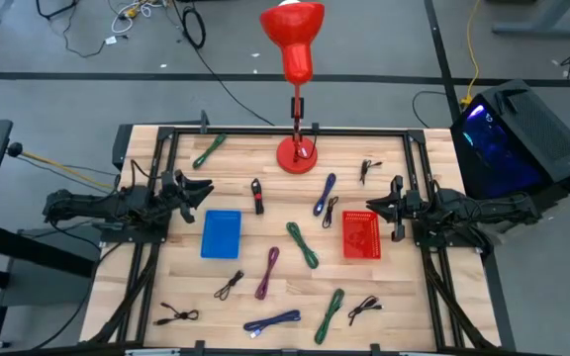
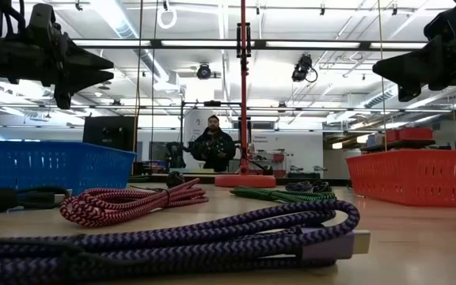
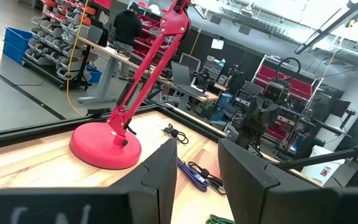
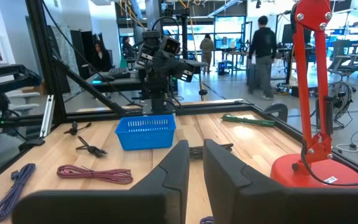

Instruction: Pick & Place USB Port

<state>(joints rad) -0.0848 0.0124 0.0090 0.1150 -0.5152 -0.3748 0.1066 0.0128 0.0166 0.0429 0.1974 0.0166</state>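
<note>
the left gripper (image 1: 204, 191) hung open and empty at the tabletop's left edge, beside the blue basket (image 1: 221, 234). the right gripper (image 1: 374, 208) waited at the right edge near the red basket (image 1: 361, 236), fingers narrowly parted, holding nothing. usb cables (image 1: 302, 243) lay scattered across the tabletop between them.

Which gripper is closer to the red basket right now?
Right. The right gripper hangs just beside the red basket, at its far corner. The left gripper is across the table, next to the blue basket, jaws open and empty.
</note>
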